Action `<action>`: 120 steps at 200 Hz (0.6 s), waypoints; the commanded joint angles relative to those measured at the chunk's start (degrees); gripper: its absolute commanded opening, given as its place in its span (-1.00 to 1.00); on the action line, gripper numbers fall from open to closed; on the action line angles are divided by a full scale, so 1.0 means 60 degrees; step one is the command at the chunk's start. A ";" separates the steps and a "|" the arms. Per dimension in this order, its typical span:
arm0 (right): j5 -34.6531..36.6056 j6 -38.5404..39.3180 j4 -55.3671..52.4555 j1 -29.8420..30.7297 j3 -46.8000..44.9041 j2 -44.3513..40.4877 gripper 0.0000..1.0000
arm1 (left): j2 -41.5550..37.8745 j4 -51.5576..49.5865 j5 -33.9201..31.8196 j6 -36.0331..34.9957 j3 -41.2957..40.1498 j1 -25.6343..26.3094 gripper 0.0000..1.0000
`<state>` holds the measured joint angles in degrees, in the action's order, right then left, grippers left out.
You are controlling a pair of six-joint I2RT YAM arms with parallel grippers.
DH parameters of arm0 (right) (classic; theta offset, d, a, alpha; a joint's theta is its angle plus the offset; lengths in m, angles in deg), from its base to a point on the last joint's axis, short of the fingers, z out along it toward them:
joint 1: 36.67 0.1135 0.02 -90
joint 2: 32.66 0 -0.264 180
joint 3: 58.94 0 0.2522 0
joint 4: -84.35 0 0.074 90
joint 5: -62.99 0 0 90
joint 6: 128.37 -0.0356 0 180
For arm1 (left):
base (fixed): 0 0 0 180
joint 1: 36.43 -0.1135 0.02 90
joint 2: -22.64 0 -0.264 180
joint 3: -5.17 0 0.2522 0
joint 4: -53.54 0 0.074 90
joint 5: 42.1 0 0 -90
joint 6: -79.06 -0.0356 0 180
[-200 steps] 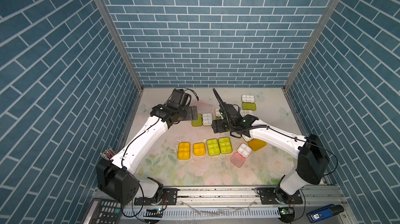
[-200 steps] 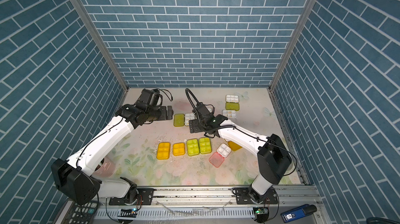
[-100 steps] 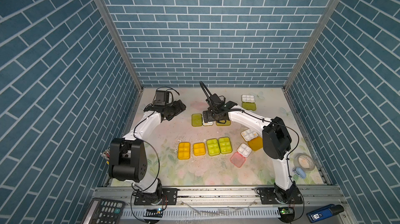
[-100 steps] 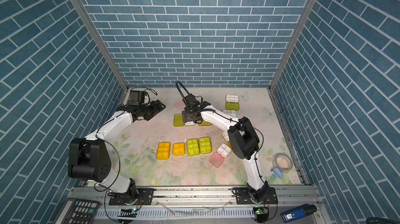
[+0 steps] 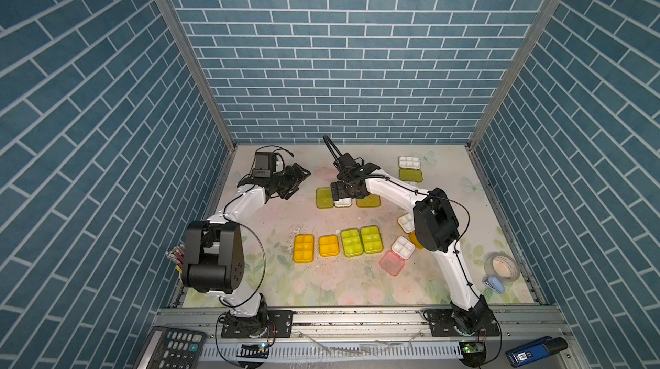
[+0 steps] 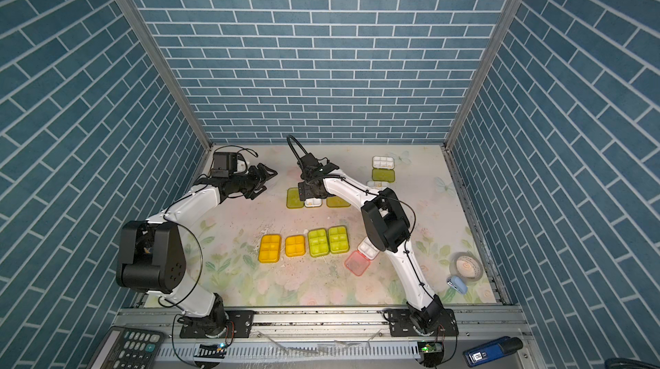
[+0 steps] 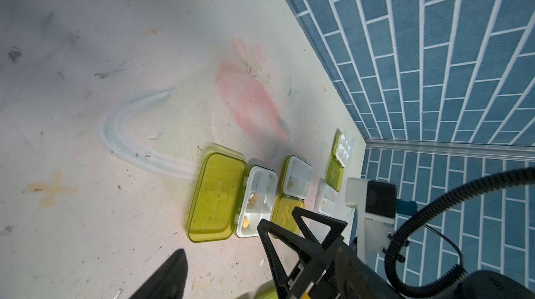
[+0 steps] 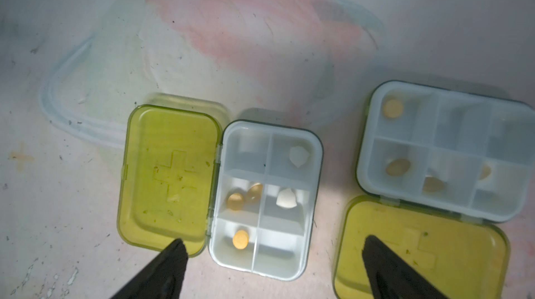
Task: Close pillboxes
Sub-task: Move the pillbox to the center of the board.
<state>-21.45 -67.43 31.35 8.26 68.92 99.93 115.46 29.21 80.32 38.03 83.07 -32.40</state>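
My right gripper (image 5: 343, 192) (image 8: 273, 249) hangs open over an open pillbox, a lime lid (image 8: 169, 176) laid flat beside a white tray (image 8: 266, 196) holding pills. One fingertip (image 8: 173, 254) is over that lid's corner, and the other is over the lid (image 8: 419, 251) of a second open pillbox (image 5: 368, 201). My left gripper (image 5: 298, 181) (image 6: 262, 179) is open and empty, apart to the left of these. Several closed pillboxes (image 5: 351, 242) form a row nearer the front. More open pillboxes (image 5: 393, 263) lie at the back right (image 5: 409, 167) and beside the right arm.
Blue brick walls (image 5: 200, 135) close in the mat on three sides. A tape roll (image 5: 501, 266) and a small blue item (image 5: 494, 284) sit at the front right. A keypad (image 5: 171, 347) lies below the front rail, and pens (image 5: 176, 260) stand by the left arm's base.
My left gripper has turned and come lower. My right gripper has moved left over the open pillbox and its jaws have spread.
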 commanded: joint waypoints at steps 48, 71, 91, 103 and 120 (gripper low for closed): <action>-0.0125 0.0011 -0.0947 -0.0043 0.1513 0.1067 0.90 | 0.0119 0.0304 0.0294 0.0154 -0.0026 -0.0057 0.62; 0.0149 -0.0020 -0.1076 -0.0045 0.1674 0.1141 0.89 | 0.0094 0.0288 0.0261 0.0120 -0.0026 -0.0057 0.62; 0.0143 -0.0046 -0.1217 -0.0033 0.1817 0.1228 0.87 | 0.0127 0.0294 0.0292 0.0125 -0.0011 -0.0057 0.61; 0.0101 -0.0049 -0.1265 -0.0039 0.1863 0.1306 0.87 | 0.0142 0.0300 0.0294 0.0143 -0.0018 -0.0057 0.61; -0.0053 -0.0050 -0.1267 -0.0047 0.1898 0.1404 0.86 | 0.0145 0.0337 0.0320 0.0158 -0.0026 -0.0046 0.61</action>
<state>-21.86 -67.47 25.99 8.26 78.80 106.25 115.55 30.67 81.64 38.86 83.07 -32.40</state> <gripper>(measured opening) 0.932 0.805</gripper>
